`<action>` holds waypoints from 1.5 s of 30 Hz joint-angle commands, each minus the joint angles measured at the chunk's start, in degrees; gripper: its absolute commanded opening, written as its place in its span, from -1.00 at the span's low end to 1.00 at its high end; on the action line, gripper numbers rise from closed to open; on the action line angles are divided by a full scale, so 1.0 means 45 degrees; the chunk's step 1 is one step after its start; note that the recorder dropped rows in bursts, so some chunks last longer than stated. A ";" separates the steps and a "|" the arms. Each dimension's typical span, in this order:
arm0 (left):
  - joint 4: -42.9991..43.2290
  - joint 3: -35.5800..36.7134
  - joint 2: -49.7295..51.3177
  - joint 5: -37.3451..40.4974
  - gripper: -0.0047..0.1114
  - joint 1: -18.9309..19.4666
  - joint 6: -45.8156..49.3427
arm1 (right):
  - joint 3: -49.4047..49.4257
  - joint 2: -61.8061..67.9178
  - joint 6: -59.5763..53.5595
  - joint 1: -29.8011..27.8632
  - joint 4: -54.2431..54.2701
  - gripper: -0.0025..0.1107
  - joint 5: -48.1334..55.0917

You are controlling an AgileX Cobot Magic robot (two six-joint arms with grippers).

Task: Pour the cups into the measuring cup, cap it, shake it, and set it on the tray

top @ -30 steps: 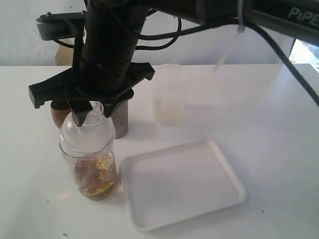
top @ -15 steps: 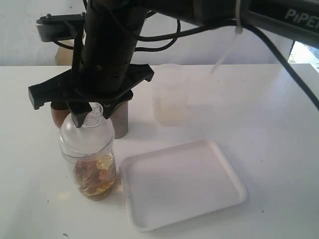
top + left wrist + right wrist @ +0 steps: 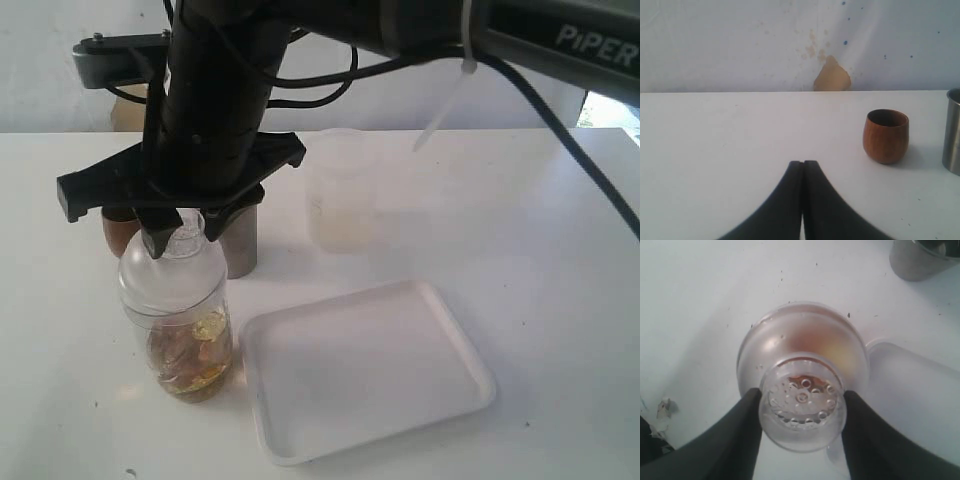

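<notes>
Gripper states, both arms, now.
Left gripper: closed, holding nothing.
Right gripper: closed on the capped top of the measuring cup.

A white table (image 3: 540,250), faintly speckled, carries five things. A flat white tray (image 3: 480,375) lies nearest the exterior camera, and the clear measuring cup (image 3: 185,330) stands upright just beside its left edge, holding brown and golden contents. Behind stand a brown wooden cup (image 3: 885,136) and a steel tumbler (image 3: 240,245); a frosted cup (image 3: 343,195) stands farther right
</notes>
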 commanded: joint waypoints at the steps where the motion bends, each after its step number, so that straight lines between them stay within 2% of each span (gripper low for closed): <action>1: 0.0052 0.0053 -0.0070 -0.0137 -0.92 -0.0078 0.0000 | 0.0072 0.0206 -0.0230 0.0009 0.0063 -0.34 0.0046; 3: 0.0052 0.0053 -0.0070 -0.0137 -0.92 -0.0078 0.0000 | 0.0072 0.0206 -0.0312 0.0009 0.0063 -0.12 0.0046; 8: 0.0052 0.0053 -0.0070 -0.0137 -0.92 -0.0078 0.0000 | -0.0075 0.0206 -0.0369 0.0009 0.0034 0.06 -0.0059; 17: 0.0052 0.0053 -0.0070 -0.0137 -0.92 -0.0078 0.0000 | -0.0596 0.0179 -0.0369 0.0009 -0.0077 0.06 0.0052; 26: 0.0052 0.0053 -0.0070 -0.0137 -0.92 -0.0078 0.0000 | -0.0596 -0.1133 -0.0662 0.0009 -0.0580 0.06 -0.0313; 28: 0.0052 0.0053 -0.0070 -0.0137 -0.92 -0.0078 0.0000 | -0.0596 -0.1553 -0.0803 0.0009 -0.0557 -0.12 -0.0581; 29: 0.0052 0.0053 -0.0070 -0.0137 -0.92 -0.0078 0.0000 | -0.0596 -0.1709 -0.1213 0.0009 -0.0501 -0.46 -0.0581; 30: 0.0052 0.0053 -0.0070 -0.0137 -0.92 -0.0078 0.0000 | -0.0596 -0.1732 -0.1338 0.0009 -0.0435 -0.67 -0.0528; 32: 0.0052 0.0053 -0.0070 -0.0137 -0.92 -0.0078 0.0000 | -0.0596 -0.1759 -0.1580 0.0009 -0.0104 -0.95 -0.0364; 36: 0.0052 0.0053 -0.0070 -0.0137 -0.92 -0.0078 0.0000 | -0.0520 -0.1366 -0.2178 0.0033 0.0959 -0.96 -0.0338; 45: 0.0052 0.0053 -0.0070 -0.0137 -0.92 -0.0078 0.0000 | -0.0520 -0.0460 -0.2178 0.0122 0.0664 -0.96 -0.0597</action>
